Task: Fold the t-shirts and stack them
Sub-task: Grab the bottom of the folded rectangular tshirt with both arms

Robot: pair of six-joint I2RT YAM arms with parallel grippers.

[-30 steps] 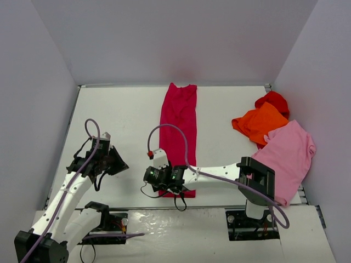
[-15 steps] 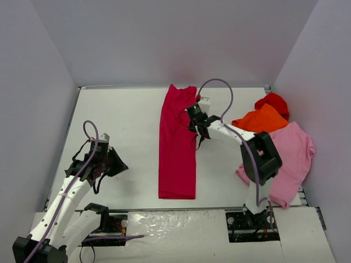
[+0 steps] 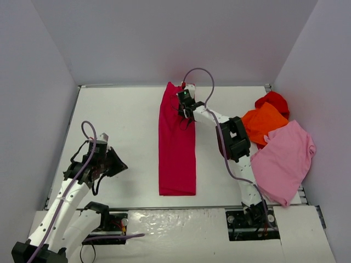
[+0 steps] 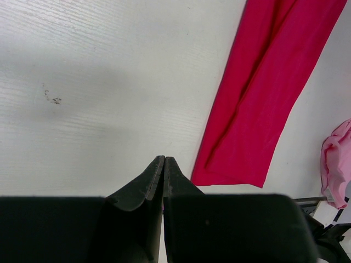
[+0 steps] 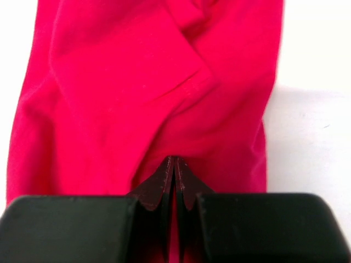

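The crimson-magenta t-shirt [image 3: 177, 153] lies as a long narrow folded strip down the middle of the table; it also shows in the left wrist view [image 4: 263, 93] and fills the right wrist view [image 5: 137, 71]. My right gripper [image 3: 184, 111] is shut, its tips [image 5: 174, 159] pressed together low over the strip's far end, with wrinkled cloth just ahead. My left gripper [image 3: 117, 164] is shut and empty [image 4: 164, 159] over bare table left of the strip's near end. The light pink t-shirt [image 3: 285, 159], the orange one [image 3: 262, 123] and the red one [image 3: 272, 100] lie piled at the right.
White walls close in the table on the left, back and right. The pink shirt [image 4: 337, 164] hangs toward the near right table edge. My right arm [image 3: 236, 142] stretches across the table between the strip and the pile.
My right gripper has swept from the strip's near end, along its right edge, to its far end. The left arm has barely moved.
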